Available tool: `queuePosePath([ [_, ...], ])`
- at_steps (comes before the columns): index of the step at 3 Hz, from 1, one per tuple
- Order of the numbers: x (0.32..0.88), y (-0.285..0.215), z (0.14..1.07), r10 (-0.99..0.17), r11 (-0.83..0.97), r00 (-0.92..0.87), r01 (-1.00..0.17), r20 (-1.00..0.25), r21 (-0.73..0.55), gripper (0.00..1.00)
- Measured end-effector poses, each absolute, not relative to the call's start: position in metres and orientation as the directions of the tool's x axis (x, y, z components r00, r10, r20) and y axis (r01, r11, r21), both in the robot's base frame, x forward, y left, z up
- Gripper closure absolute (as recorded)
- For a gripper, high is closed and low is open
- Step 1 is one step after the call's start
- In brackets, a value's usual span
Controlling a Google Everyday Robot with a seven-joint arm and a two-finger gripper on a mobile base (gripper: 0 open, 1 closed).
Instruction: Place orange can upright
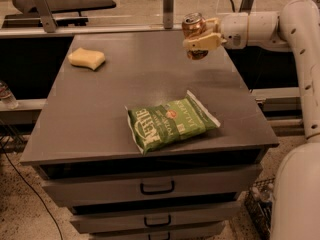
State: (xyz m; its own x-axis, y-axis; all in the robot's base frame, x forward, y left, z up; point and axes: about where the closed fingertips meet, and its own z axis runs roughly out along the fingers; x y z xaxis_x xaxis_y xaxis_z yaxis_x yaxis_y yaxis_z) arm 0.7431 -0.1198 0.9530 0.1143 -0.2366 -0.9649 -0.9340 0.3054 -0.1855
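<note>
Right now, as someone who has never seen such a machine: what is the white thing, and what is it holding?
The white jointed tube coming in from the right is a robot arm, and the rounded white bulk at the lower right is the robot's body. At the arm's tip is the end effector, a two-finger clamp. It is closed on the orange can, held in the air over the far right part of the grey tabletop, silver top up. There is one picture, from a camera looking down at the table from its front. A green chip bag lies near the front and a yellow sponge at the far left. Drawers sit below.
</note>
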Motion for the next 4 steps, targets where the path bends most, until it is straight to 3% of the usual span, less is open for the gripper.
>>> queuePosePath([
  [2, 0.734, -0.137, 0.925, -0.12, 0.33, 0.067, -0.938, -0.991, -0.103, 1.0],
  [4, 0.731, -0.135, 0.901, -0.068, 0.292, 0.047, -0.954, -0.997, -0.065, 0.59],
])
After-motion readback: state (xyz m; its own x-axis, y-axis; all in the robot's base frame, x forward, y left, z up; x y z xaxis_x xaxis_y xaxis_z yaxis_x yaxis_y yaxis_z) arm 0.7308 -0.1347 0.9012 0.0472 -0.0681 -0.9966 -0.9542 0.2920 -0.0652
